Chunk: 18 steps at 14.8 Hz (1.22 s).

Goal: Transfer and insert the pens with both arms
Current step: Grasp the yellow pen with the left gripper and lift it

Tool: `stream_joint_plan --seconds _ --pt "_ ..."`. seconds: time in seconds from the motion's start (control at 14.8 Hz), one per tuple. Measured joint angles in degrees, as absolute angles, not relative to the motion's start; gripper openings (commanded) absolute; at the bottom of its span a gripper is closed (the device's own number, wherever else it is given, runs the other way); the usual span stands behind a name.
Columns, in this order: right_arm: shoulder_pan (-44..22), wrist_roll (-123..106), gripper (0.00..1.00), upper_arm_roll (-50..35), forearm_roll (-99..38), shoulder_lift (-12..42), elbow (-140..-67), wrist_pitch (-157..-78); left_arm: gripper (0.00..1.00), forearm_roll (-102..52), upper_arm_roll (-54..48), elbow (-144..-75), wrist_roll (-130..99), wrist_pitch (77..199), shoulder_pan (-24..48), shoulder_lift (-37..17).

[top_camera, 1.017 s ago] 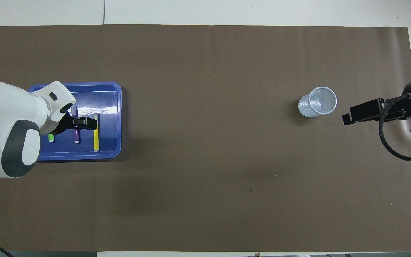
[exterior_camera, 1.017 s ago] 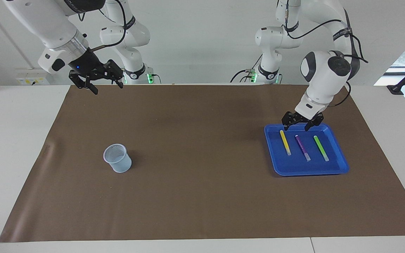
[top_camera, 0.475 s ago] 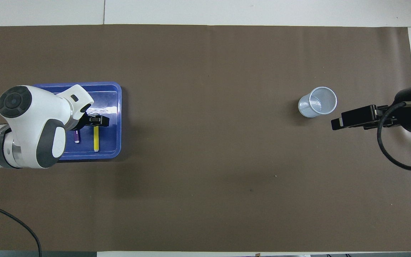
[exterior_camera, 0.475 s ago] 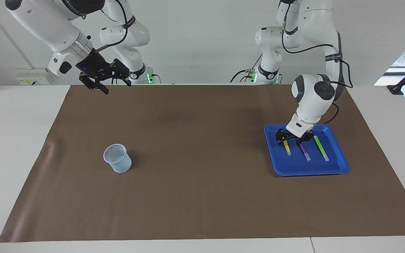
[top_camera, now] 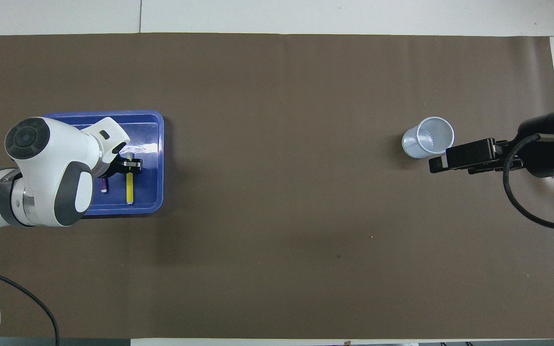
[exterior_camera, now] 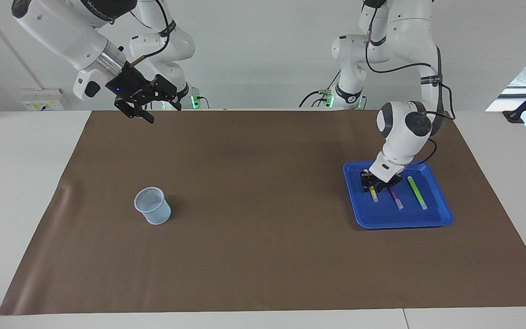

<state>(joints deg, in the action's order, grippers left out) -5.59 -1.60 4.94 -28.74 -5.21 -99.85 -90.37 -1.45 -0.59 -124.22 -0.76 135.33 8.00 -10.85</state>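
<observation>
While brown paper (exterior_camera: 254,228) covers the white desk (exterior_camera: 16,183), left pincer (exterior_camera: 374,186) is closing on yellow pen (exterior_camera: 374,193); right pincer (exterior_camera: 149,106) is open, raised over the paper

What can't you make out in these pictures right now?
- Green pen: covered by the left arm in the overhead view; seen only in the facing view.
- Purple pen: only its pale end shows from overhead, the rest under the arm.
- Left tool: down at the yellow pen; no view shows whether it has a firm grip.
- Right arm: cut off at the overhead view's edge; its tool is raised.
</observation>
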Motion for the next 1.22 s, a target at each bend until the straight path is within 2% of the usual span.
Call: stream_joint_plan --seconds 0.14,0.2,0.68,0.95,1.22 --pt "-5.6 -1.3 1.00 5.0 -30.4 -5.8 -101.0 -90.4 0.13 -1.4 -0.6 -124.4 -0.8 135.3 8.0 -10.8" --pt "-5.4 -1.2 1.00 5.1 -31.8 -6.0 -101.6 -90.4 0.00 -1.4 -0.5 -124.5 -0.8 135.3 8.0 -10.8" --pt "-4.1 0.3 1.00 5.3 -39.4 -6.6 -105.4 -90.8 0.00 -1.4 -0.4 -123.7 -1.9 134.8 8.0 -10.7" --pt "-4.2 0.6 1.00 5.2 -46.6 -8.6 -110.7 -94.7 0.00 -1.4 -0.6 -116.7 -11.3 126.7 8.0 -9.6" --pt "-5.0 2.6 1.00 5.0 -51.5 -9.8 -113.5 -98.2 0.00 -1.8 -1.6 -111.8 -25.2 119.9 9.4 -6.2"
